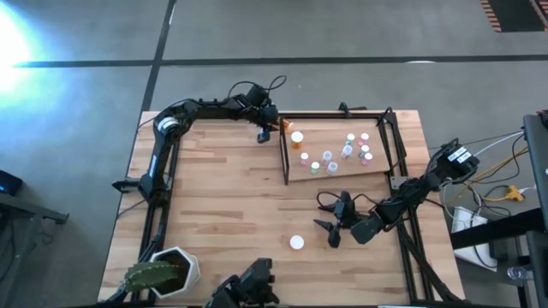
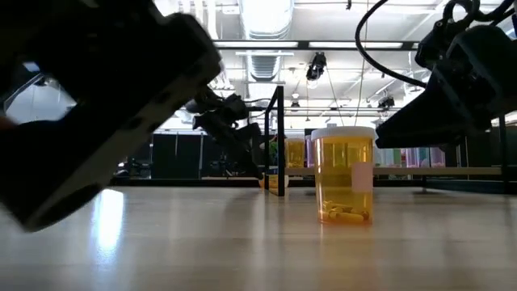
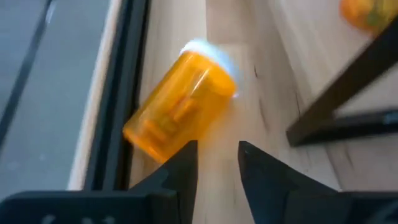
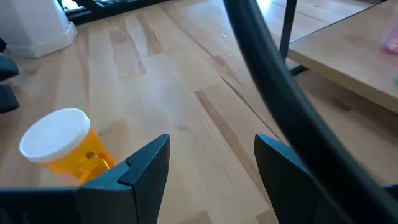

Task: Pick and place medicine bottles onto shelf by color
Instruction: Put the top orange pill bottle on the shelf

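Orange bottle (image 2: 346, 175) upright, label unreadable | right tool (image 1: 332, 230) open, empty | left tool (image 3: 216, 163) narrowly parted, empty

table layout, seen from above

the shelf (image 1: 377, 171) is set at the table's (image 1: 223, 205) far right, with small bottles (image 1: 347, 151) standing grouped on it. a bottle (image 1: 285, 125) is found lying on its side just outside the shelf's far left corner, beside the left gripper (image 1: 262, 133). a lone bottle (image 1: 296, 242) is stood upright near the table's near middle, to the left of the right gripper (image 1: 329, 233). a cactus pot (image 1: 167, 269) is placed at the near left corner.
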